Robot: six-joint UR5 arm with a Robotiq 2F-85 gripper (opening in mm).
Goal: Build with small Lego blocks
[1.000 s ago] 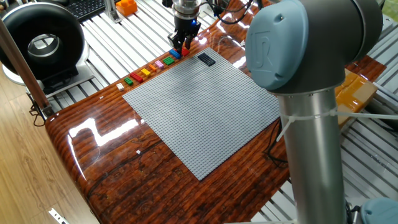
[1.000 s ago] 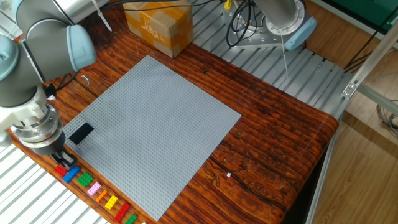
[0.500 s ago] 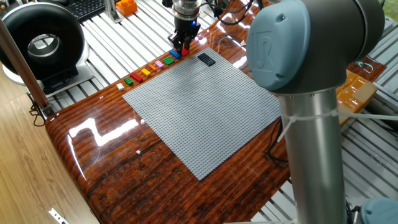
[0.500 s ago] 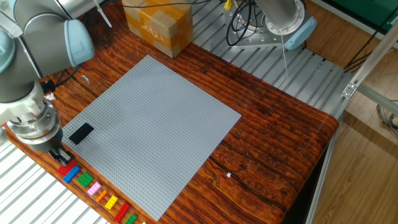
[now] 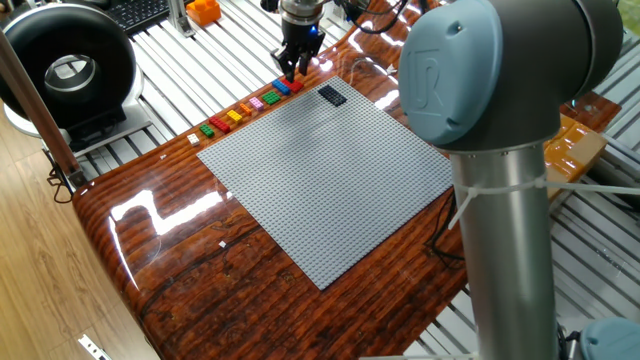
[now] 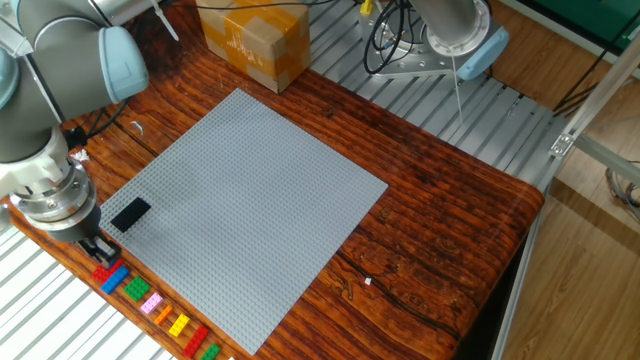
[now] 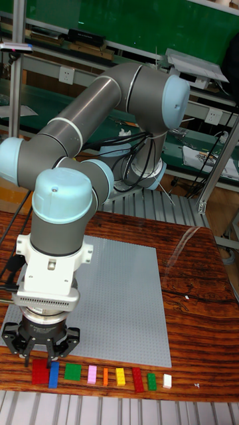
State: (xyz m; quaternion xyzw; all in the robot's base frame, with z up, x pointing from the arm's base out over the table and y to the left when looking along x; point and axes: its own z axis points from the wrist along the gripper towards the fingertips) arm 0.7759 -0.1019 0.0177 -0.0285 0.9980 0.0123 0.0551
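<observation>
A row of small Lego blocks [image 7: 92,375] lies along the table edge beside the grey baseplate [image 5: 330,170]. From the gripper end the colours run red [image 6: 103,270], blue [image 6: 115,279], green, pink, orange, yellow, red, green. A black block [image 5: 332,96] sits on the plate's corner, and it shows again [image 6: 130,213] in the other fixed view. My gripper [image 7: 41,350] hangs just above the red and blue end of the row [image 5: 290,86]. Its fingers are spread and nothing shows between them. The same gripper [image 6: 97,250] points straight down.
A cardboard box [image 6: 255,42] stands beyond the plate's far corner. A black round device [image 5: 65,70] sits off the table on the slatted frame, with an orange object [image 5: 203,10] near it. A small white piece [image 7: 166,380] ends the block row.
The gripper has risen slightly. The blocks have not moved.
</observation>
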